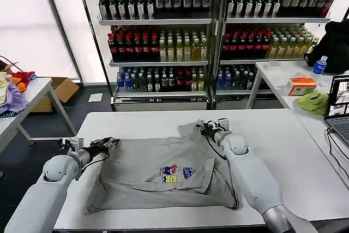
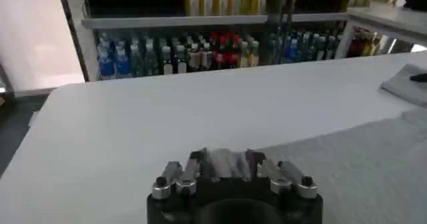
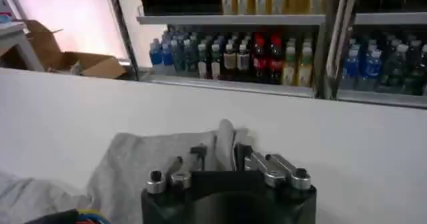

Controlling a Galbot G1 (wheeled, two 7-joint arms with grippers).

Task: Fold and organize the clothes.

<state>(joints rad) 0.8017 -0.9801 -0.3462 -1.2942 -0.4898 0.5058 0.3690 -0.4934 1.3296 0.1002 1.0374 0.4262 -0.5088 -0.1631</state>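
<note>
One light grey shirt lies spread on the white table, its small multicoloured print facing up and its lower right part rumpled. My left gripper is at the shirt's left edge, shut on a bunch of grey cloth; the left wrist view shows that cloth held in the gripper, and the shirt lying beyond. My right gripper is at the shirt's far right corner, shut on a raised fold. In the right wrist view the fold stands up in the gripper above the shirt.
Drink shelves stand behind the table. A side table on the right holds a lime-green cloth, an orange box and a laptop. Coloured garments lie on a left table beside a cardboard box.
</note>
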